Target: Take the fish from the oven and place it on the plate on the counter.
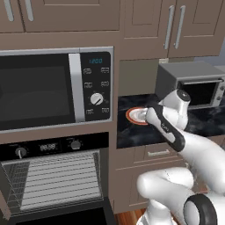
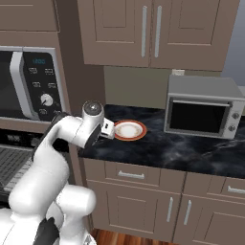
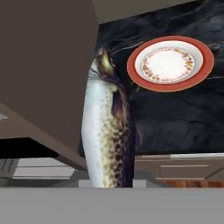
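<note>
A silvery, brown-speckled fish hangs lengthwise in front of the hand camera, held in my gripper, which is shut on it. The fingertips themselves show on either side of the fish. The hand hovers over the left end of the black marbled counter, just left of the plate. That plate, with its white centre and orange-red rim, is bare. From the left base view my gripper overlaps the plate. The oven stands open at the lower left, with its wire rack showing.
A microwave sits above the oven. A grey toaster oven stands on the counter's right part. Brown wall cabinets hang overhead, and drawers with silver handles run below the counter.
</note>
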Robot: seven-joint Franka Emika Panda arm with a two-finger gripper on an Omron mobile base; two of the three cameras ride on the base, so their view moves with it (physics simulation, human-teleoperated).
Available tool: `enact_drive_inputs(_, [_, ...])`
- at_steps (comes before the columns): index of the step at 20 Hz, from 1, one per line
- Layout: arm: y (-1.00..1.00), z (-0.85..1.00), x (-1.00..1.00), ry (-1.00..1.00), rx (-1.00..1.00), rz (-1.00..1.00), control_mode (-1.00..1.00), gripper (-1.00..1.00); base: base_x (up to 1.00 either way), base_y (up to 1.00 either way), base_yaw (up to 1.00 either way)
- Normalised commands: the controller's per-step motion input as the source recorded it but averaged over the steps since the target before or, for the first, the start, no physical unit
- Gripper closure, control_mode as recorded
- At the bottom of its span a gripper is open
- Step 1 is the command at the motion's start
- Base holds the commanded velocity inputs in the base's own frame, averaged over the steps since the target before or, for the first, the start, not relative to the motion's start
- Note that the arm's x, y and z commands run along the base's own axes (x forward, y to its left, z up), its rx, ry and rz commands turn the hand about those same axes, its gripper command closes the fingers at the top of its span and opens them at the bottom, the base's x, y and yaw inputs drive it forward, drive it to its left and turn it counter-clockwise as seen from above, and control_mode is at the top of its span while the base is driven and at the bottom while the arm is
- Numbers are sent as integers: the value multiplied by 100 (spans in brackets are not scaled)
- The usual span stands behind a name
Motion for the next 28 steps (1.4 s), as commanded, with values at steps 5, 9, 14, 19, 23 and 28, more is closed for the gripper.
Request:
enact_drive_inputs(5, [-20, -1, 75, 10, 0, 6, -100, 100, 0, 0, 0])
enact_drive_inputs(9, [-52, -9, 51, 0, 0, 7, -100, 100, 0, 0, 0])
enact_drive_inputs(14, [-22, -21, 45, 0, -1, 4, -100, 100, 0, 0, 0])
enact_drive_inputs(19, [-14, -33, 32, 0, -5, 1, -100, 100, 0, 0, 0])
enact_drive_inputs(23, [-21, -40, 24, 0, -7, 0, -100, 100, 0, 0, 0])
enact_drive_inputs(28, [-3, -35, 17, -1, -5, 0, -100, 100, 0, 0, 0])
